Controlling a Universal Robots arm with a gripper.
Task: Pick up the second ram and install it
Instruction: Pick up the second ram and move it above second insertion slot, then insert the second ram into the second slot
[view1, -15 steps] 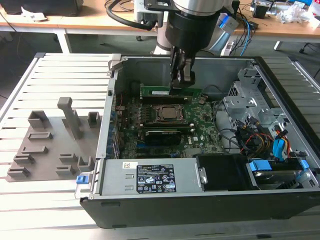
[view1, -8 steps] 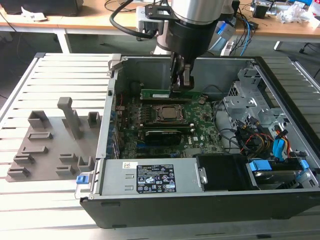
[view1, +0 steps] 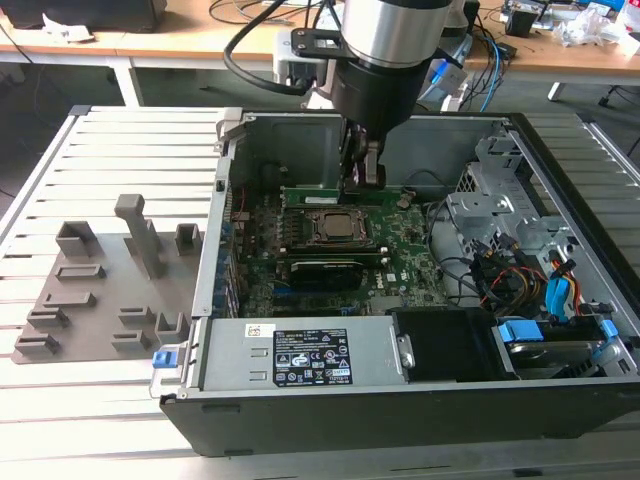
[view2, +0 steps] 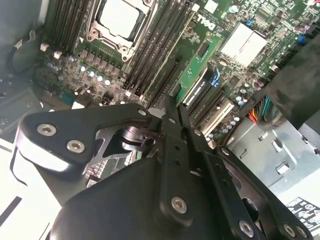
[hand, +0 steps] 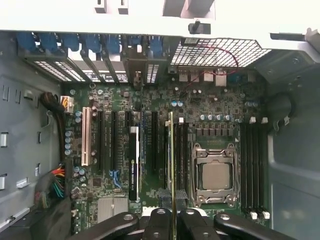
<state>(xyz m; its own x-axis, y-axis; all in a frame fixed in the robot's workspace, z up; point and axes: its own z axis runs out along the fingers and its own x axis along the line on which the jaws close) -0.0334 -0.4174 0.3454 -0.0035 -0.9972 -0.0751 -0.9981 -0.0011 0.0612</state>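
Second ram poised over the slot rails
My gripper clamps it on edge, lengthwise, so it lines up with a slot.

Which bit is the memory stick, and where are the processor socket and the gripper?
second ram (hand: 171, 160): first wrist view, its thin green edge.
processor socket (hand: 215, 175): first wrist view, its silver centre.
gripper (hand: 173, 215): first wrist view, midway between its fingertips.

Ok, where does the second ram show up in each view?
Exterior view: ram, a level strip shown above the socket, beside the hand.
First wrist view: edge-on, alongside the socket.
Second wrist view: green strip running out from the hand.
Shared landmark: the socket.
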